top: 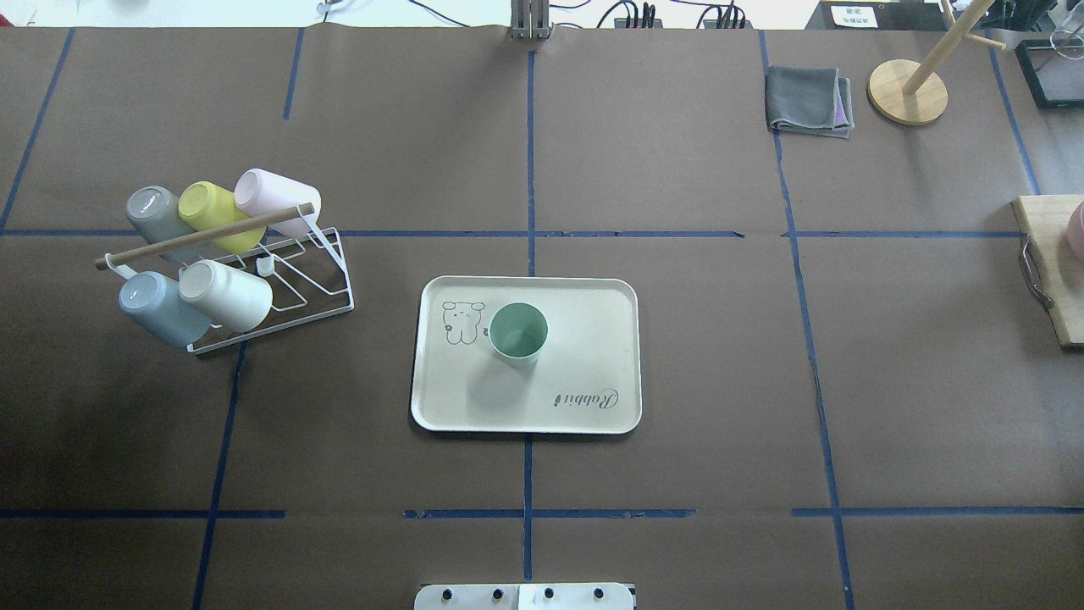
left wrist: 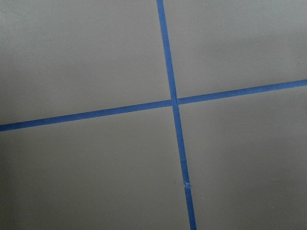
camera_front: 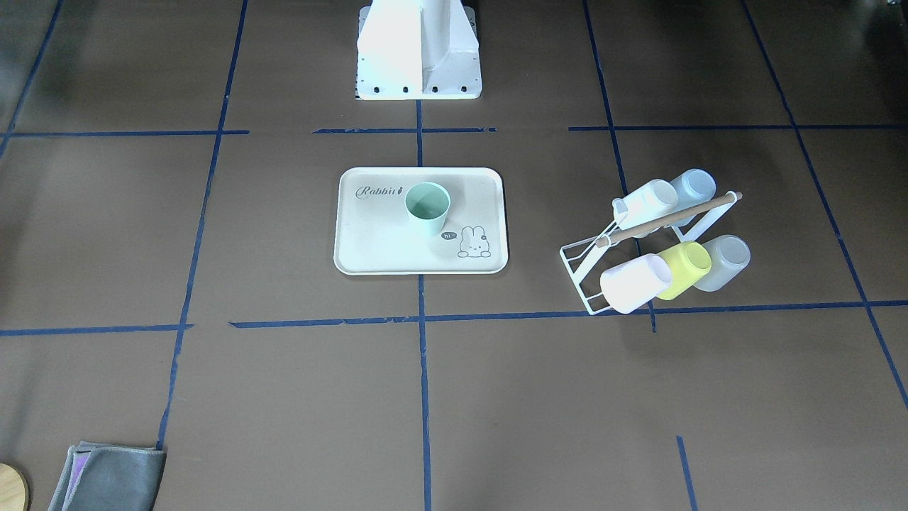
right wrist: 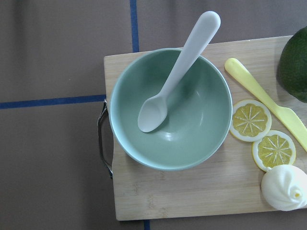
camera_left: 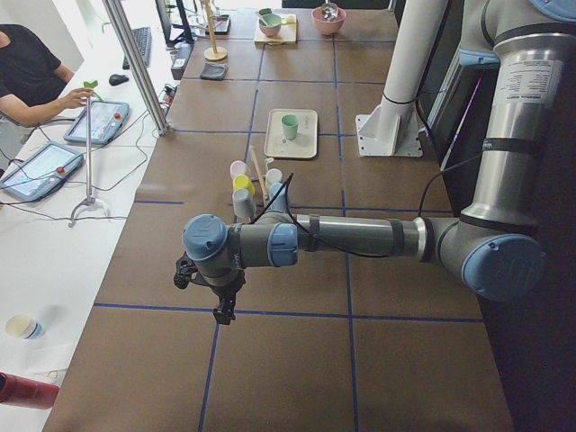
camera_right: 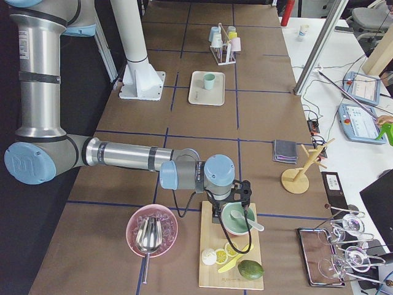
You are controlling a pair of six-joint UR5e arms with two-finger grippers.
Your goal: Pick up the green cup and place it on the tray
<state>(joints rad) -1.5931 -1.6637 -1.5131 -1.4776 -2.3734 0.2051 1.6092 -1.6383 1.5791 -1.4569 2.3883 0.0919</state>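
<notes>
The pale mint-green cup [camera_front: 428, 207] stands upright on the cream tray [camera_front: 383, 245] at the table's middle, between the "Rabbit" script and the bunny drawing. Both also show in the overhead view, the cup [top: 518, 335] on the tray [top: 584, 360]. My left gripper [camera_left: 220, 301] shows only in the exterior left view, far from the tray and well above bare table; I cannot tell if it is open or shut. My right gripper [camera_right: 241, 203] shows only in the exterior right view, over a green bowl [right wrist: 170, 108] on a cutting board; I cannot tell its state either.
A white wire rack [top: 288, 284] with several cups, among them a yellow-green one [top: 210, 212], stands on the left. A grey cloth [top: 809, 100], a wooden stand [top: 907, 91] and the cutting board [top: 1050, 254] lie at the right. A spoon [right wrist: 180, 72] rests in the bowl.
</notes>
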